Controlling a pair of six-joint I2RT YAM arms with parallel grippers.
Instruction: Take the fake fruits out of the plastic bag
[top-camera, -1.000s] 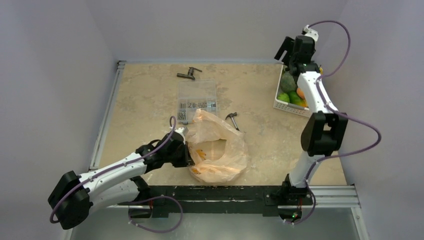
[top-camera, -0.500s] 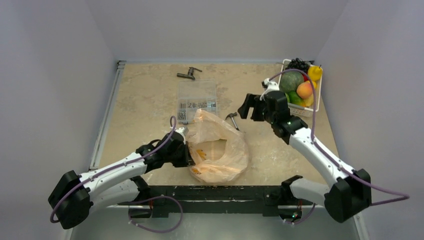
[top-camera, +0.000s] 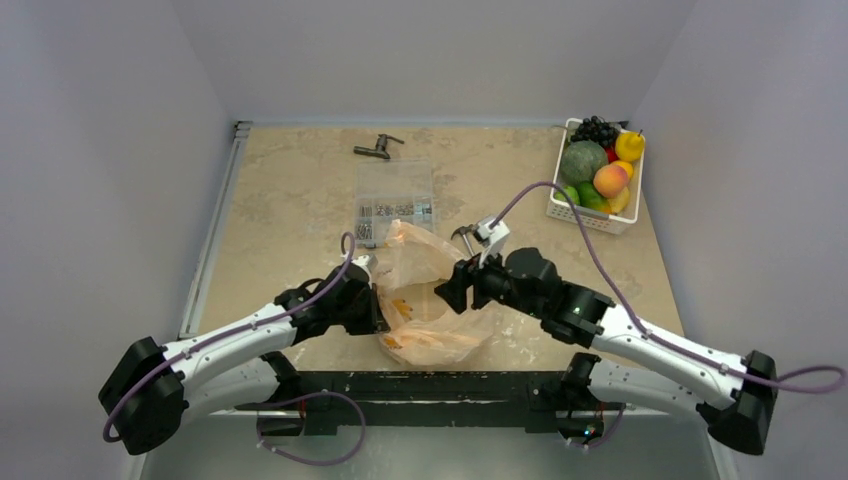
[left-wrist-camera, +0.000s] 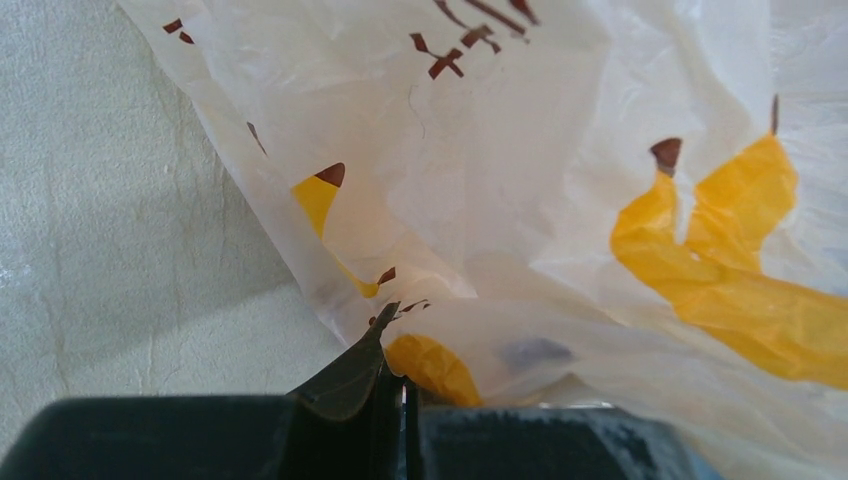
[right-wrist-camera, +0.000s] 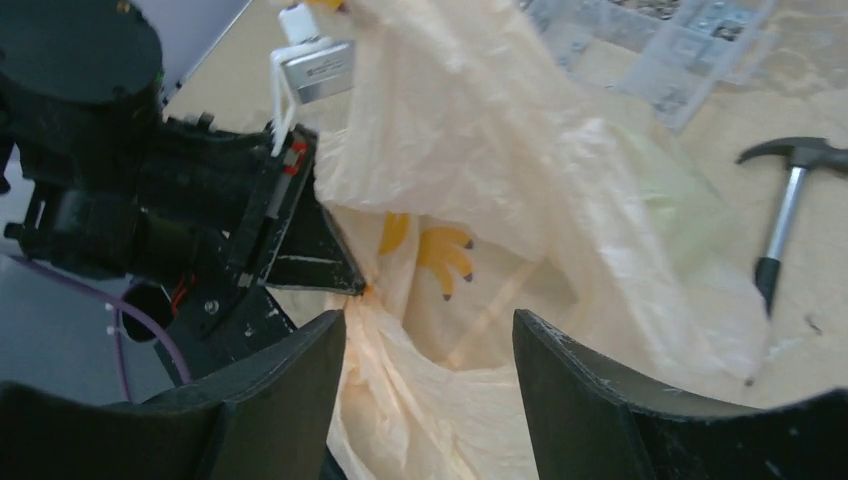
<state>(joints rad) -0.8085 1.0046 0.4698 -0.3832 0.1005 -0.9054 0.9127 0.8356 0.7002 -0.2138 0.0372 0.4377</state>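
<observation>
Where the plastic bag (top-camera: 430, 335) lies: on the table (top-camera: 290, 200) near its front edge, between the two grippers, just in front of the parts box (top-camera: 395, 195), with the hammer (right-wrist-camera: 785, 215) just beside its far right side.
Left gripper (left-wrist-camera: 400, 390): fingertips pressed together, pinching a fold of film at the bag's left edge.
Right gripper (right-wrist-camera: 430, 375): fingers set wide apart, holding nothing. It is poised over the bag's mouth with film showing in the gap. Contact cannot be told.
Bag material: thin translucent film, peach-tinted, crinkled and slack, heaped in soft folds.
Bag markings: yellow-orange banana shapes with brown tips, plus brown printed strokes.
Bag contents: a pale green patch shows through the film in the right wrist view. What it is cannot be told.
Fake fruits (top-camera: 609, 180): glossy and rounded, one orange-pink, others green and yellow. They sit in the white lattice basket (top-camera: 590, 215) at the table's far right corner, well apart from both grippers.
Table surface: mottled beige stone pattern, matt.
Hammer: dark curved head, bright shaft, black grip.
</observation>
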